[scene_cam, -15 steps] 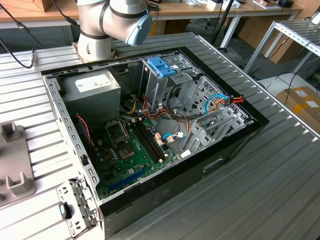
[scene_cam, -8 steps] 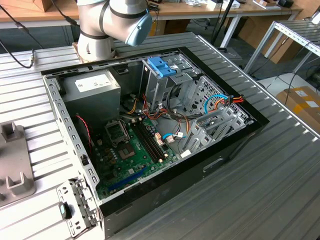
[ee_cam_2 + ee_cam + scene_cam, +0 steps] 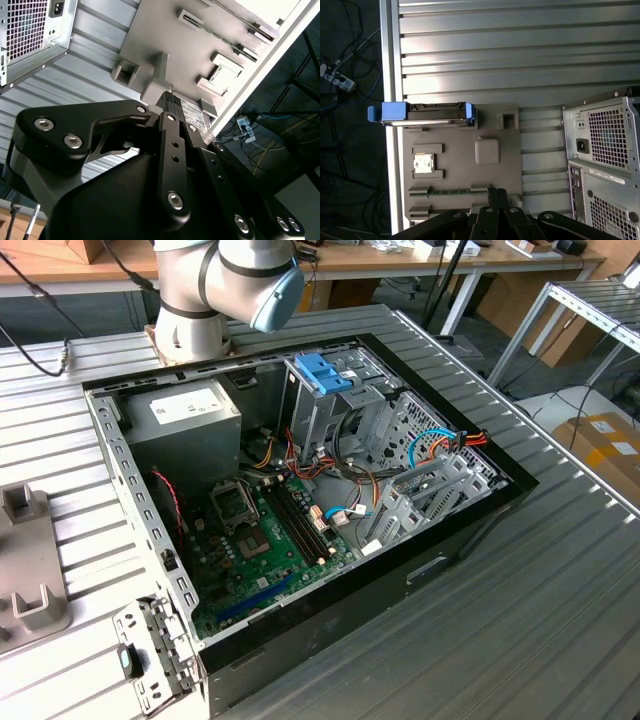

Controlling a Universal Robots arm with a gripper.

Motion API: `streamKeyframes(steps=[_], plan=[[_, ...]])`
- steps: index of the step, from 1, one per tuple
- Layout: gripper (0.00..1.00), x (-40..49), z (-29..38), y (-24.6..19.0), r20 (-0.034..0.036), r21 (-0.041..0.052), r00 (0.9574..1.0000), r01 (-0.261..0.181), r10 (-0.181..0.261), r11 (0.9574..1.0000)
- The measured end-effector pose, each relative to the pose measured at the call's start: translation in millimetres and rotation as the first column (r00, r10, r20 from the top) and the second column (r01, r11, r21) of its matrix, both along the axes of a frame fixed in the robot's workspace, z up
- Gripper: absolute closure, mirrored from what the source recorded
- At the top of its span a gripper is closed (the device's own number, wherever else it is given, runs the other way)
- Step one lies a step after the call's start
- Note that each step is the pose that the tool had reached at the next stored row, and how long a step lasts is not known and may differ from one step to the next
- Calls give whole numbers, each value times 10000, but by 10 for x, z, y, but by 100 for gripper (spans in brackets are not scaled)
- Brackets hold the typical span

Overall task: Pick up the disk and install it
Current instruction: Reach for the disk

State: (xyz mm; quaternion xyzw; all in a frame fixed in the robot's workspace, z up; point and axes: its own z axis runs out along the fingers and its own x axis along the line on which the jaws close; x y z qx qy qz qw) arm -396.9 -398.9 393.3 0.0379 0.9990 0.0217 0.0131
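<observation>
The matte black gripper (image 3: 498, 191), fingers pressed together on nothing, hovers over a smooth grey moulded tray (image 3: 460, 135). At the tray's far side the disk (image 3: 432, 113) stands on edge in a slot. One of its blue ends overhangs the edge of the ribbed metal table (image 3: 520, 60). Bare slats lie beyond, and the perforated computer case (image 3: 605, 150) sits well apart.

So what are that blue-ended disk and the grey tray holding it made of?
The disk looks like a dark metal body, with a bright glint along its edge, and matte blue plastic rails at both ends. The tray seems plastic: even matte grey, rounded corners, no shine, though painted metal can't be ruled out.
</observation>
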Motion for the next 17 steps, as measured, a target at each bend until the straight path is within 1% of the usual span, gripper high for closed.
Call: streamKeyframes(steps=[7,17], plan=[[90,-40,0,0,-1,0,10000,0,0,10000],[90,-135,0,0,0,0,10000,0,0,10000]])
